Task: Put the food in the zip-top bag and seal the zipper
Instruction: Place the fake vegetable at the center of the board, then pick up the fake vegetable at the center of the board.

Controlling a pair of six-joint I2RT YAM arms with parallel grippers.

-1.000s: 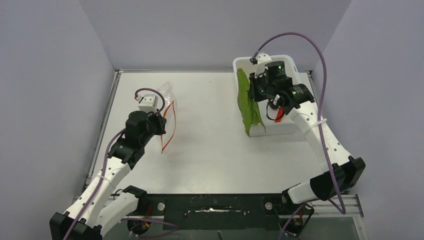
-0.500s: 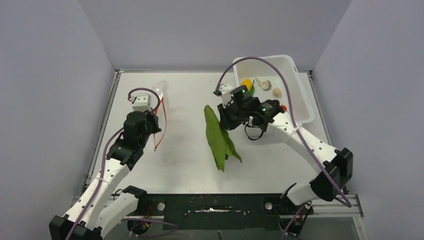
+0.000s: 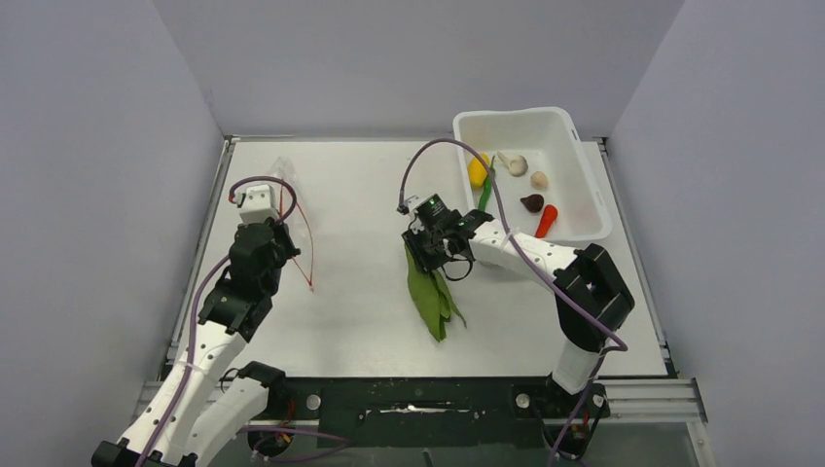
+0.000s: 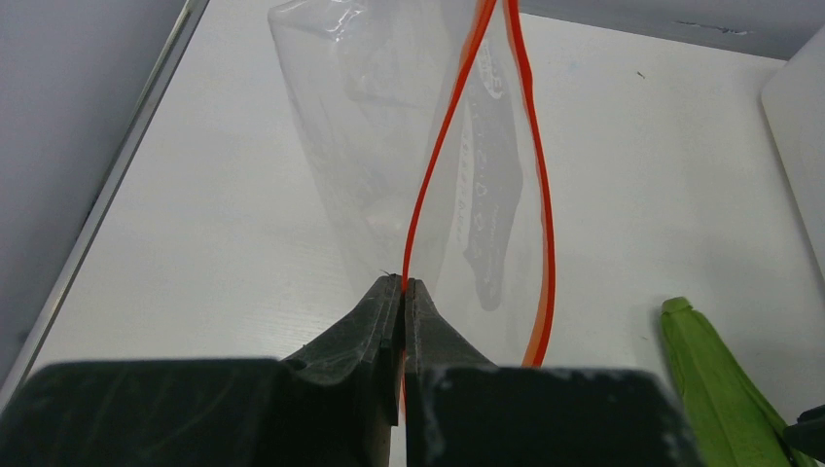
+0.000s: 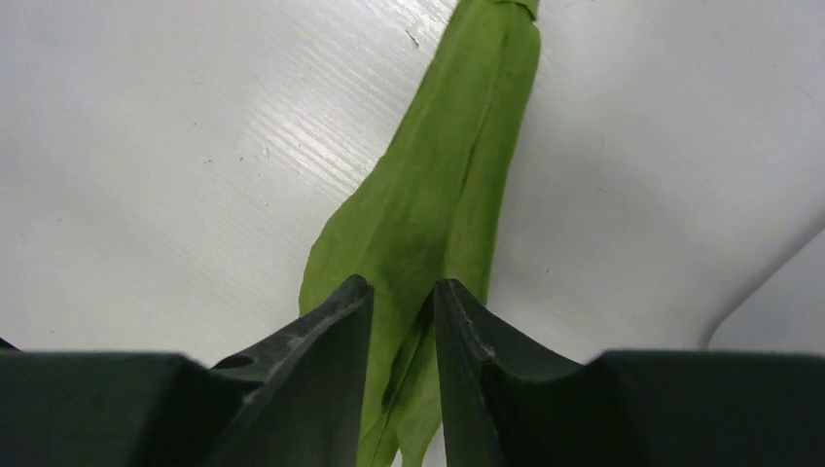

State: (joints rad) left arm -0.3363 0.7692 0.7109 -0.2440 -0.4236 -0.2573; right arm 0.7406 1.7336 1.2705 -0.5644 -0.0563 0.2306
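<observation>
Toward the near edge, mid-table: green leaf [image 5: 457,165], right hand [image 5: 401,287] slightly spread about its stem end. Near the left edge: left hand [image 4: 404,292] pressed together on one lip of the zipper [image 4: 443,146], holding the zip-top bag [image 4: 331,117] up, mouth narrow. Risk: the floppy leaf buckles against the slack lip. Bare table [image 3: 360,185] between them; white tub [image 3: 564,122] at far right corner.

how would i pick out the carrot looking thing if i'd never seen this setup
Start at the white tub in the far right corner of the table. Close to its near wall lies the orange-red cone, just beside the dark maroon piece. It is the only long, tapered, red-orange item in there; its neighbours are rounded lumps or green.
</observation>
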